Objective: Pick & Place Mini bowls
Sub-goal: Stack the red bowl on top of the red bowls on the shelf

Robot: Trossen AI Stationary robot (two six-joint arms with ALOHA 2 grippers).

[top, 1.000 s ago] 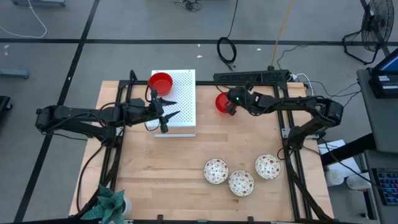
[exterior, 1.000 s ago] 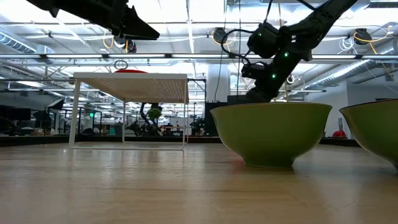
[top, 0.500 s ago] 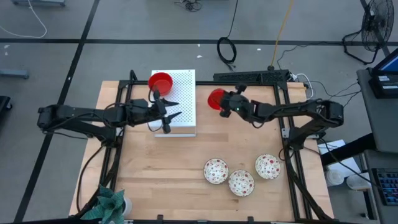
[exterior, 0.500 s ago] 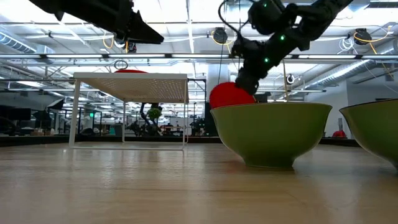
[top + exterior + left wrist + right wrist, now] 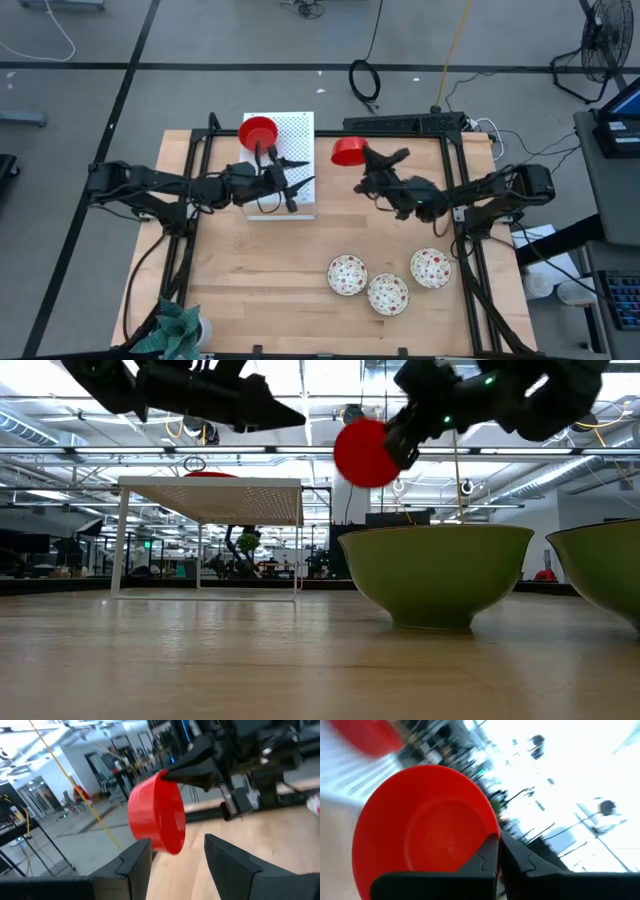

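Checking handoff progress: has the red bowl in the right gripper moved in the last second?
Yes. The red bowl, clamped in the right gripper, has risen off the table and shifted toward the white perforated board.

No text, label, brand, number or sign can be read in any of the views.
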